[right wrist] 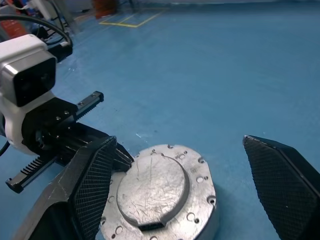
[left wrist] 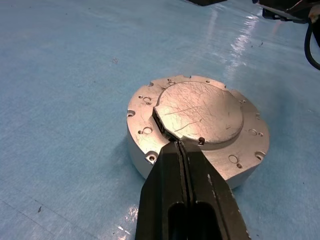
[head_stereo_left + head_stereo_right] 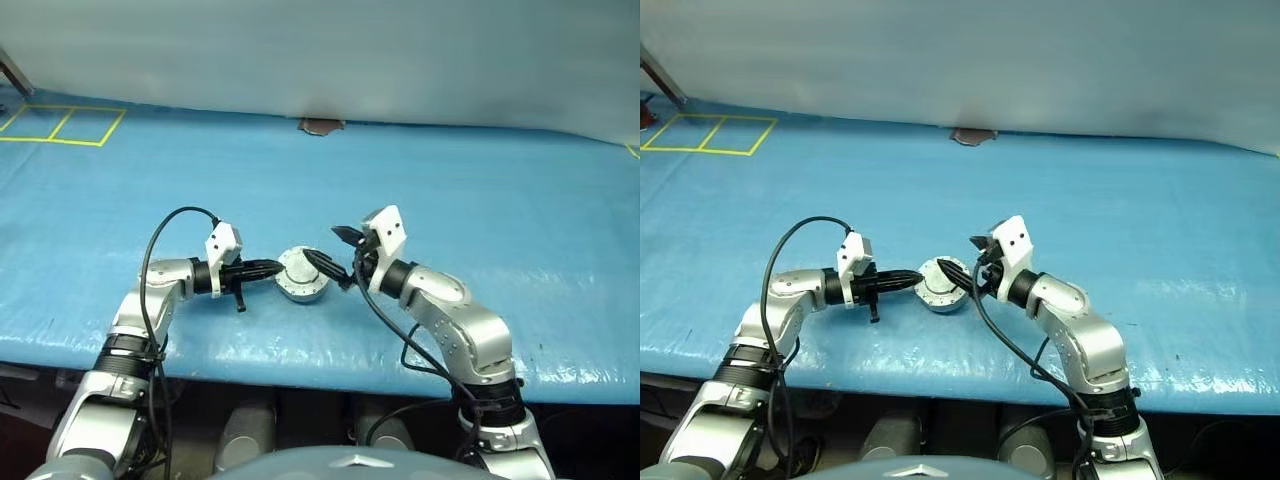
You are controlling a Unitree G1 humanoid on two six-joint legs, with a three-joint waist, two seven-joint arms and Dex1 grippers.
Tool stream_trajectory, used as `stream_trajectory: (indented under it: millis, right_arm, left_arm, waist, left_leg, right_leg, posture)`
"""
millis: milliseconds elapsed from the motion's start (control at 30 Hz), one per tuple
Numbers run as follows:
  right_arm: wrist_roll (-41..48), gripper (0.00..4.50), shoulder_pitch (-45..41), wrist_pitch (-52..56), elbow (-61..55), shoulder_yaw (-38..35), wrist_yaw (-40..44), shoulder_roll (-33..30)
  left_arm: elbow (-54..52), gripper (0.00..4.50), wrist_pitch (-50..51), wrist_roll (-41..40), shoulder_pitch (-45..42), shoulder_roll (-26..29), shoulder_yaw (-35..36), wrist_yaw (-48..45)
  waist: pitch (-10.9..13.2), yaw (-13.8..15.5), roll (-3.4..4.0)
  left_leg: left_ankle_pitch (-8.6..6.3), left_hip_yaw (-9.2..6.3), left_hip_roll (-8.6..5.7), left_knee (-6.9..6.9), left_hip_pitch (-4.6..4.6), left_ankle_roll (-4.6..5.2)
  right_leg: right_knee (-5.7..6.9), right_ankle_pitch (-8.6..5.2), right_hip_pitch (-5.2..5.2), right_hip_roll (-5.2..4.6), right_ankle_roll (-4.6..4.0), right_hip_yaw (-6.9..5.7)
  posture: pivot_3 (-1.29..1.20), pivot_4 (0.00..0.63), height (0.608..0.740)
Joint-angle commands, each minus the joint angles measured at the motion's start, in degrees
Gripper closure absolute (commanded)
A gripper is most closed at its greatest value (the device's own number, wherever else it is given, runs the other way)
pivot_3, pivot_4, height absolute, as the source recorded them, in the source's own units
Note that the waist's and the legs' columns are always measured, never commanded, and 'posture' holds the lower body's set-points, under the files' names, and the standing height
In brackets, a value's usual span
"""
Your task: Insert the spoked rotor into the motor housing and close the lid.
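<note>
Left gripper (image 2: 181,145): fingers pressed flat together, nothing between them; tips resting against the motor housing at the edge of its raised lid.
Right gripper (image 1: 185,165): spread wide, holding nothing; one finger (image 1: 92,182) beside the housing on the left gripper's side, the other finger (image 1: 282,185) well clear on the opposite side.
Motor housing (image 3: 300,276): on the blue table cover (image 3: 480,180), directly between the two grippers; round, silver-grey, flat rim dotted with small holes.
Lid (image 2: 200,112): closed down on the housing, plain pale scratched face upward, one notch in its edge next to the left fingertips.
Spoked rotor: cannot tell; hidden if under the shut lid.
Contact, right side: lower right finger reaching over the housing in the head views; touching or just above, cannot tell.
Writing, brands, labels: nothing legible on housing, lid or grippers.
Other marks: yellow taped rectangles (image 3: 62,125) far beyond the left gripper; small brown patch (image 3: 320,125) at the cover's far edge, past both grippers.
</note>
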Motion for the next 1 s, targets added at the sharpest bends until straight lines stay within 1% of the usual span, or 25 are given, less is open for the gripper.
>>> stream_trajectory:
  millis: [33,133,233,333,467,600,700,1000]
  right_arm:
    - [9.1,0.23,2.5,9.0,-1.1,-7.2,-3.1,2.8]
    - [14.3,0.23,4.0,14.7,0.4,-10.8,-4.5,4.5]
    - [18.6,0.23,3.7,18.1,3.3,-14.7,-6.4,6.5]
    - [22.2,0.23,3.1,20.6,5.4,-16.9,-8.1,8.4]
    - [24.6,0.23,2.6,21.4,10.7,-18.8,-10.7,11.5]
    - [26.0,0.23,2.1,19.8,16.5,-20.6,-11.9,13.0]
    - [27.0,0.23,1.7,18.6,19.1,-20.7,-12.4,13.6]
    - [27.5,0.23,1.7,15.8,21.4,-17.5,-13.0,14.1]
  left_arm:
    - [1.6,4.5,-0.2,1.2,0.2,-0.7,-1.9,-0.7]
    - [2.0,4.5,-0.7,1.2,0.1,-0.9,-1.8,-0.7]
    - [2.2,4.5,-1.0,1.3,0.2,-1.0,-1.6,-0.4]
    - [2.0,4.5,-1.1,1.2,0.5,-0.8,-1.3,-0.1]
    - [1.5,4.5,-1.0,1.1,1.0,-0.6,-0.8,0.5]
    - [1.1,4.5,-0.9,1.1,1.2,-0.4,-0.6,0.8]
    - [0.9,4.5,-1.1,1.2,1.3,-0.4,-0.5,1.2]
    - [0.6,4.5,-1.3,1.3,1.4,-0.3,-0.3,1.7]
  waist:
    - [0.0,0.0,0.0]
    - [0.0,-0.1,0.02]
    - [0.0,-0.1,0.02]
    - [0.0,-0.1,0.02]
    - [0.0,-0.1,0.04]
    - [0.0,-0.2,0.05]
    - [-0.2,-0.5,0.09]
    - [-0.4,-1.0,0.12]
  left_leg:
    - [0.0,0.0,0.0,-0.01,-0.01,0.0]
    - [-0.01,0.06,0.0,-0.01,-0.01,0.01]
    - [-0.01,0.09,0.01,0.0,0.0,0.02]
    - [-0.01,0.09,0.01,-0.01,-0.01,0.02]
    - [-0.01,0.13,0.0,-0.04,-0.02,0.03]
    - [-0.01,0.15,0.0,-0.04,0.03,0.03]
    - [-0.01,0.16,0.01,-0.03,0.09,0.03]
    - [-0.06,0.14,0.08,-0.03,0.13,-0.04]
  right_leg:
    - [0.0,-0.01,0.0,-0.04,0.01,0.0]
    - [0.0,-0.01,-0.02,-0.11,0.02,0.0]
    - [0.01,-0.01,-0.02,-0.13,0.03,-0.02]
    - [0.01,-0.01,-0.03,-0.18,0.03,-0.04]
    - [-0.01,-0.02,-0.05,-0.19,0.04,-0.04]
    - [-0.01,-0.02,-0.02,-0.16,0.04,-0.05]
    - [-0.01,-0.02,0.01,-0.16,0.04,-0.05]
    - [-0.01,-0.02,-0.09,-0.23,0.04,-0.06]
  posture:
    - [0.0,0.15,0.74]
    - [0.0,0.15,0.74]
    - [0.0,0.15,0.74]
    - [0.0,0.15,0.74]
    - [0.0,0.15,0.74]
    - [0.0,0.15,0.74]
    - [0.0,0.15,0.74]
    - [0.0,0.15,0.74]
